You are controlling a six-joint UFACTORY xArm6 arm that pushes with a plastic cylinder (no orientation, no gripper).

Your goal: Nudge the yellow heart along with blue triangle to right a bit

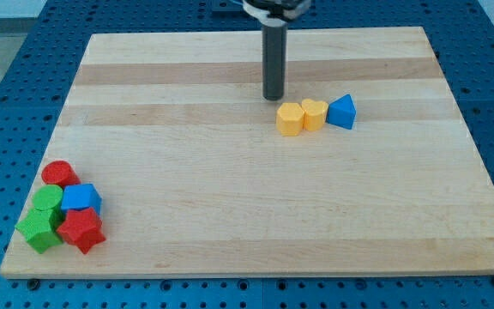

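The yellow heart lies right of the board's middle, near the view's top. The blue triangle touches its right side. A yellow hexagon touches the heart's left side, so the three form a short row. My tip stands on the board just above and left of the yellow hexagon, a small gap away from it, not touching any block.
A wooden board lies on a blue table. At the bottom left corner sits a tight cluster: a red cylinder, a blue block, a green block, a green star and a red star.
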